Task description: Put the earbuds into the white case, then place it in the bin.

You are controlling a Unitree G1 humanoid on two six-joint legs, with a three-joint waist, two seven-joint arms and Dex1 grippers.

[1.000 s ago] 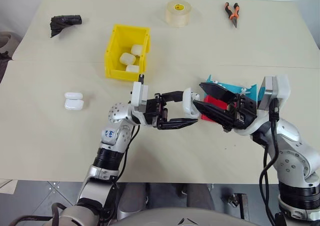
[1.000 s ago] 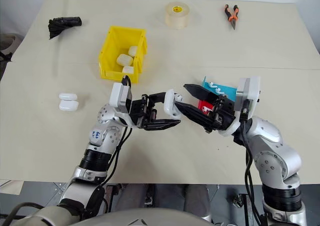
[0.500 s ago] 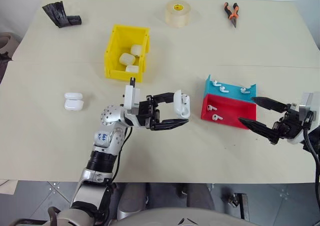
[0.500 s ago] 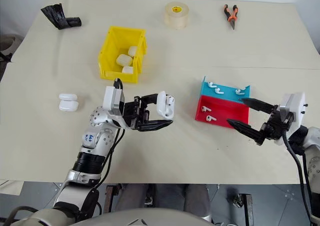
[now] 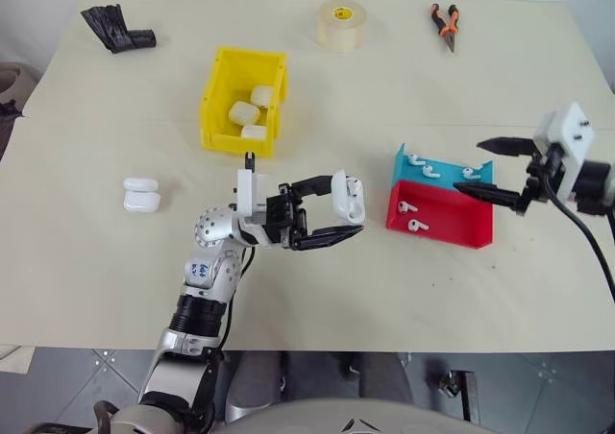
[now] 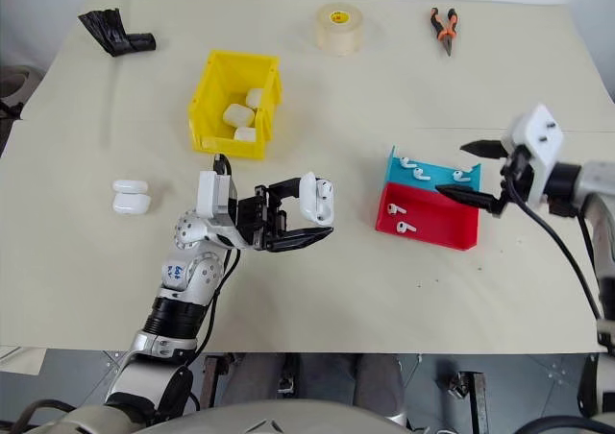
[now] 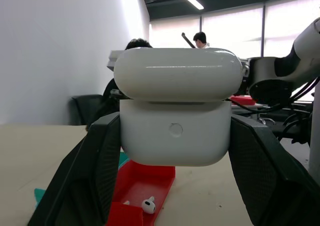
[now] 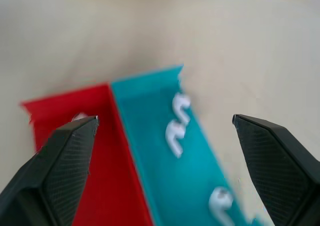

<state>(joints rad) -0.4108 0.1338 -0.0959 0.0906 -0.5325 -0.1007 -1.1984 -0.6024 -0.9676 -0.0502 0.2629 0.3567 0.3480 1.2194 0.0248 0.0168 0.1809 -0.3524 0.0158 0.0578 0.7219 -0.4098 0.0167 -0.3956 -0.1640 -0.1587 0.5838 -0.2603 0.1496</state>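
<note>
My left gripper (image 5: 347,206) is shut on the white case (image 5: 349,196), held above the table's middle. In the left wrist view the case (image 7: 175,116) sits between both fingers (image 7: 100,171), its lid open. Several earbuds lie in two trays to the right: some (image 5: 430,172) in the blue tray (image 5: 447,168), two (image 5: 415,226) in the red tray (image 5: 452,218). My right gripper (image 5: 470,168) hovers open over the blue tray's right end. The right wrist view looks down on earbuds (image 8: 177,123) between its fingers. The yellow bin (image 5: 213,98) stands at the back left with three white cases inside.
One more white case lies open at the left. A tape roll (image 5: 342,25), orange-handled pliers (image 5: 444,23) and a black object (image 5: 117,29) sit along the far edge. People show in the background of the left wrist view.
My right gripper has drawn away from the case, swung out to the right and then moved up over the trays' far right end. The left gripper still holds the case in place.
</note>
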